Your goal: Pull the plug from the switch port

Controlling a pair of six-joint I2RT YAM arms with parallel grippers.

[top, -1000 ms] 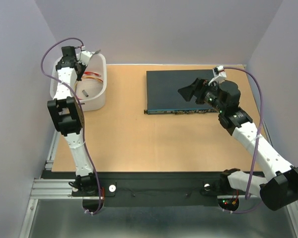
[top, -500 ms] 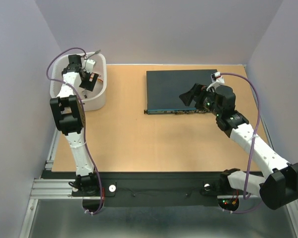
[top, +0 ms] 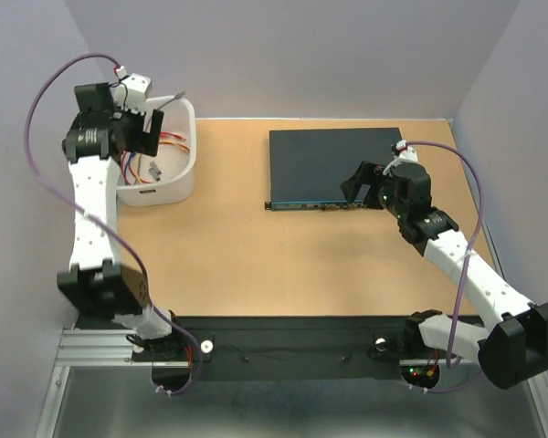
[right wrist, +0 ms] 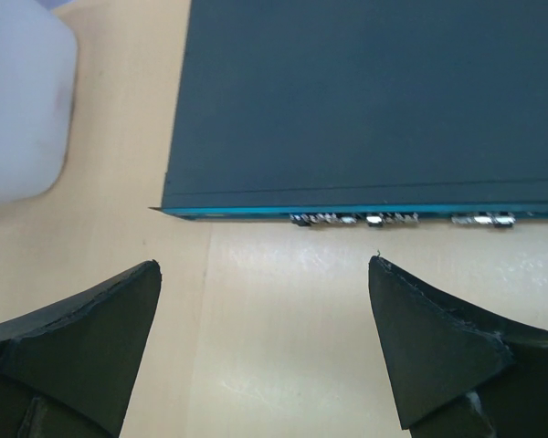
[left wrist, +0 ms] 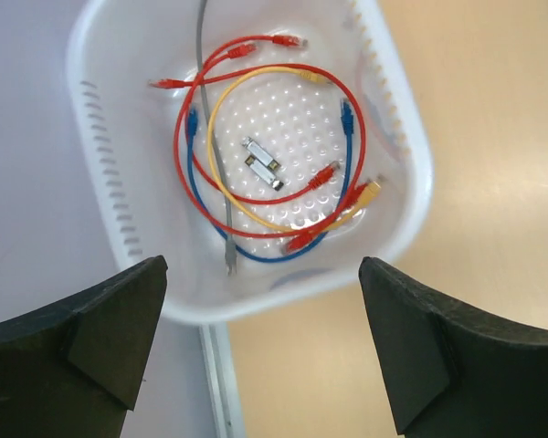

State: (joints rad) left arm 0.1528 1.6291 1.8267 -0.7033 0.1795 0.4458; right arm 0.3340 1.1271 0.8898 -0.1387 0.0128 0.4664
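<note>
i observed the left gripper (left wrist: pixel 260 274) spread above the white plastic basket (left wrist: pixel 100 155); the right gripper (right wrist: pixel 263 269) was spread before the flat dark blue-black metal switch (right wrist: pixel 365 100), not touching it.

Pale lavender walls (top: pixel 283 55) on three sides, tan wooden tabletop (top: pixel 283 265), aluminium rail (top: pixel 91 347) at the near-left corner, soft even light

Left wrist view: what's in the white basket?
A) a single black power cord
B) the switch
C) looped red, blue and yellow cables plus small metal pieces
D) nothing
C: the white basket holds looped coloured cables on its perforated floor, with two small metal pieces lying near the middle.
</note>
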